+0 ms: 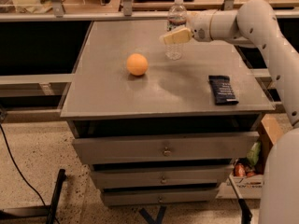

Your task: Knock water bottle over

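The water bottle stands upright near the back of the grey tabletop; it is clear plastic with a white cap and a label band near the top. My gripper, with cream-coloured fingers, reaches in from the right on the white arm and lies across the front of the bottle at about mid-height, touching or just in front of it. An orange ball sits on the table to the left of and nearer than the bottle.
A dark snack packet lies flat at the table's right. The table tops a drawer cabinet. Shelving and rails run behind the table. A box with items stands on the floor at lower right.
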Controlling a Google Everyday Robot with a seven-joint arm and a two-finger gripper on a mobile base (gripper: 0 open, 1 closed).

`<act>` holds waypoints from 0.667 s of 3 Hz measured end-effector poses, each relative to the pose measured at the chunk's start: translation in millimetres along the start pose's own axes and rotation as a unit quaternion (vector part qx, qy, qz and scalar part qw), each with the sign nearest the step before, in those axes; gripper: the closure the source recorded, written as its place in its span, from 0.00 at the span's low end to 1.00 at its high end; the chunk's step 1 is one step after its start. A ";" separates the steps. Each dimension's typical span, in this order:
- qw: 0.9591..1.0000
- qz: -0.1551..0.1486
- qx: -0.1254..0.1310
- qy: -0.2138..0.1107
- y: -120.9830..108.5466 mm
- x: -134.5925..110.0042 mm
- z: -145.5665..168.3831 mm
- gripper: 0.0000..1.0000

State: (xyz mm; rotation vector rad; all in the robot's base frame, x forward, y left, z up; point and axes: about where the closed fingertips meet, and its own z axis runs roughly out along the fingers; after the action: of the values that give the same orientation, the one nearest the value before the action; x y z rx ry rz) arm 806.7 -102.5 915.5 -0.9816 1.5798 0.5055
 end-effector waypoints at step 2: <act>1.000 0.012 -0.006 -0.008 -4.6 10.1 8.0 0.64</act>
State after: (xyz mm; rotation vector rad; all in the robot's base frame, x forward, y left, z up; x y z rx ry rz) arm 815.2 -102.2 904.7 -0.9664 1.5772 0.5401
